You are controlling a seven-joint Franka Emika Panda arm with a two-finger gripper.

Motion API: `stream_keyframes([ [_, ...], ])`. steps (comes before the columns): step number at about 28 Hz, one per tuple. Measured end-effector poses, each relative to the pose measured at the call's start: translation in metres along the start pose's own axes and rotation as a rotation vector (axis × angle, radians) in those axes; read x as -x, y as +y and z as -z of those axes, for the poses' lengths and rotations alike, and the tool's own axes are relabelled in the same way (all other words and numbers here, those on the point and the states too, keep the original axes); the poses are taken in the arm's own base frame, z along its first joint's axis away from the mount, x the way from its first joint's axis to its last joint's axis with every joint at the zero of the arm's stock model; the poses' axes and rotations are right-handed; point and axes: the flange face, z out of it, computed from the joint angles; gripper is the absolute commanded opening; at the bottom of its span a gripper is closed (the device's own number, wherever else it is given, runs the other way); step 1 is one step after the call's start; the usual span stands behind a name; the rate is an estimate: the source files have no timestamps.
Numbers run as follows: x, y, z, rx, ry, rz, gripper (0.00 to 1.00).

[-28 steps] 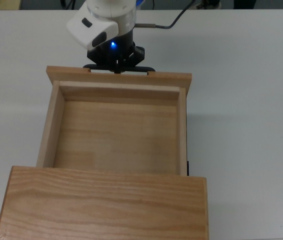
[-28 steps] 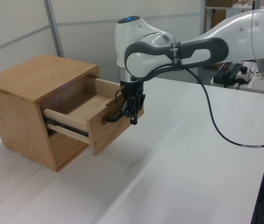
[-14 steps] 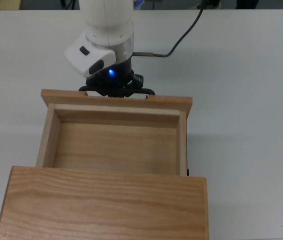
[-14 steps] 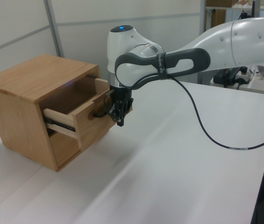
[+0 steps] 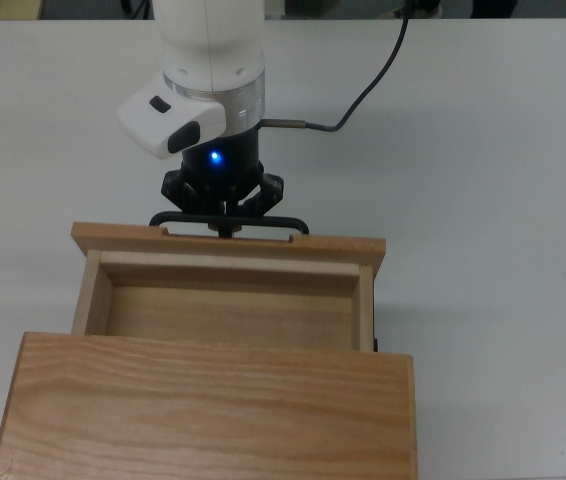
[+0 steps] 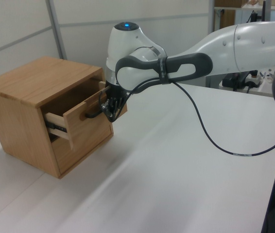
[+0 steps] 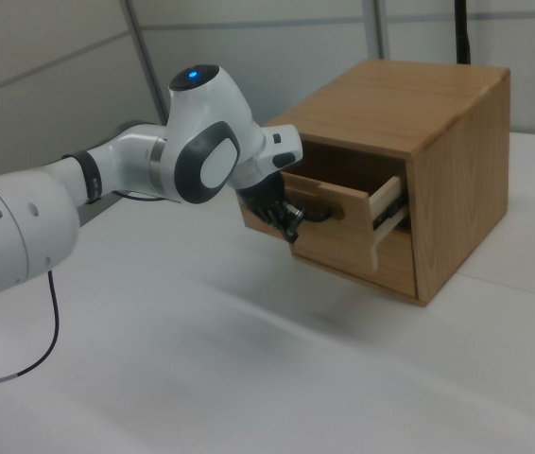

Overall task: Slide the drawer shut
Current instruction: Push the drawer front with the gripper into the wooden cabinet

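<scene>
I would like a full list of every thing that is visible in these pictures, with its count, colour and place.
drawer: one, light wood, partly pulled out of the cabinet toward the arm, nothing seen inside.
handle: one, black bar, on the drawer's front panel, at the gripper.
cabinet: one, wood-grain with a flat top, on the table at the top view's bottom.
table: one, white, under everything.
cable: one, dark, running from the arm across the table to the top view's upper right.
arm: one, white with dark joints and a blue light, reaching to the drawer front.
gripper: one, black, at the middle of the handle.
</scene>
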Motion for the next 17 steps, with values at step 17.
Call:
stream_keyframes([
  [17,-0.032,0.008,-0.033,0.000,0.302,-0.001,0.00],
])
